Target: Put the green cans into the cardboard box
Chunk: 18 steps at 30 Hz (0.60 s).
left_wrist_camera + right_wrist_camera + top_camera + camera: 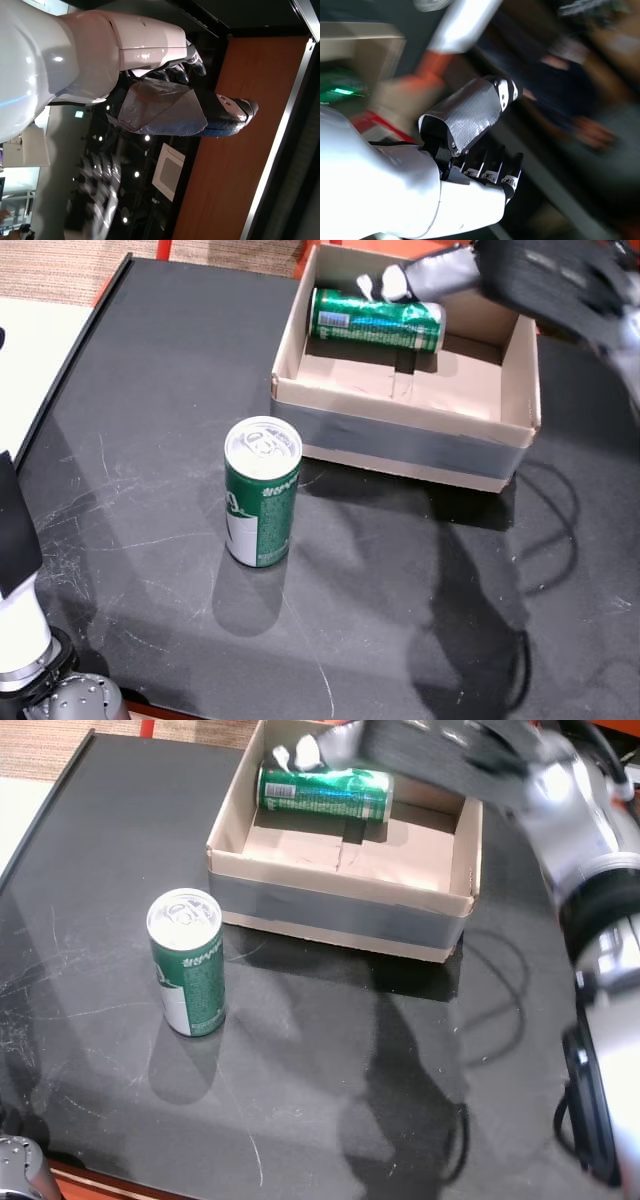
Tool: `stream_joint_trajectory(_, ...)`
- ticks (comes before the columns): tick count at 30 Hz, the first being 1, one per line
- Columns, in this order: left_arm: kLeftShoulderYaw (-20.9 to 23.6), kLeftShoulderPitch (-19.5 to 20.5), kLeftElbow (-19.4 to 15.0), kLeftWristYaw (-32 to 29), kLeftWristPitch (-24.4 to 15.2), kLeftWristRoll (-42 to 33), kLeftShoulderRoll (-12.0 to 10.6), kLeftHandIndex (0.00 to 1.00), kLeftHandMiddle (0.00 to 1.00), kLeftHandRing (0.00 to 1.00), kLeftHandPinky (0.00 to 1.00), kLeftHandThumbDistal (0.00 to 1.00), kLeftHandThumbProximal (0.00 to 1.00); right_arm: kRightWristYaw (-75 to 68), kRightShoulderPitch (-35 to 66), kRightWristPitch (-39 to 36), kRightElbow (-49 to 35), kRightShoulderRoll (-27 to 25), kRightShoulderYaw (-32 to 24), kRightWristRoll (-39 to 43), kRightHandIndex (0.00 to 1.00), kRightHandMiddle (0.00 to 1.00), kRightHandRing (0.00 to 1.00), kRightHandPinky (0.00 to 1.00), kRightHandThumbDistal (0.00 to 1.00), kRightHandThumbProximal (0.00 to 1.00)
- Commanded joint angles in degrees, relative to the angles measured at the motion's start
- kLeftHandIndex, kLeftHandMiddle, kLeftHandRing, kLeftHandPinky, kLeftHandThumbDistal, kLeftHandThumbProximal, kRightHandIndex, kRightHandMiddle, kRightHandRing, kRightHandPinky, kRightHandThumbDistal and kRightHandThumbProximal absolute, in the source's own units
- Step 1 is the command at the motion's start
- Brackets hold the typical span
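At the far left my left robot hand (pixel 185 65) is raised by the desk (pixel 140 390) edge, off the work; the left wrist view shows its fingers loosely apart with nothing in them, ceiling lights behind. Next, the upright green can (pixel 262 492) stands alone on the dark desk, in front of the cardboard box (pixel 410 440) and clear of it. I judge it a thin, smooth aluminium can: light if empty, easy to dent or tip, slippery on the printed wall, so I would wrap it round the middle of the body, not at the rim. Whether it is full I cannot tell. Further right, a second green can (pixel 325 792) lies on its side inside the box against the back wall. My right robot hand (pixel 440 750) is above that back wall, blurred; its fingers look spread with nothing held, and the right wrist view agrees, though the fingertips near the can are hard to make out. The box's front wall hides part of its floor.
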Motion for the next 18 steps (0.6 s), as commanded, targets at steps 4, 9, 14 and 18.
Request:
stream_joint_trajectory(4, 1.0, 2.0, 2.4, -1.5, 2.4, 0.4, -2.5, 0.88, 0.91, 0.91, 0.93, 0.65, 0.81, -2.8, 15.0, -14.8, -13.1, -3.4, 1.9, 11.3, 0.66, 0.67, 0.69, 0.74, 0.73, 0.65)
stream_joint_trajectory(9, 1.7, 1.4, 3.8, -1.7, 2.2, 1.5, -0.2, 0.90, 0.92, 0.92, 0.93, 0.75, 0.70, -3.4, 23.2, -19.6, -16.1, -4.8, 7.2, 12.1, 0.59, 0.61, 0.63, 0.66, 0.52, 0.59)
stream_joint_trajectory(14, 3.3, -0.4, 7.1, -3.0, 1.0, 2.0, 2.2, 0.89, 0.92, 0.94, 0.95, 0.87, 0.58, -3.2, 29.1, -21.0, -16.4, 0.5, 4.6, 10.1, 0.52, 0.57, 0.60, 0.64, 0.17, 0.55)
stream_joint_trajectory(18, 2.3, -2.8, 11.3, -3.1, -1.3, 4.4, 4.4, 0.91, 0.93, 0.95, 0.98, 0.92, 0.54, -3.5, 28.8, -21.0, -14.4, 1.3, 5.8, 11.2, 0.54, 0.58, 0.61, 0.67, 0.34, 0.61)
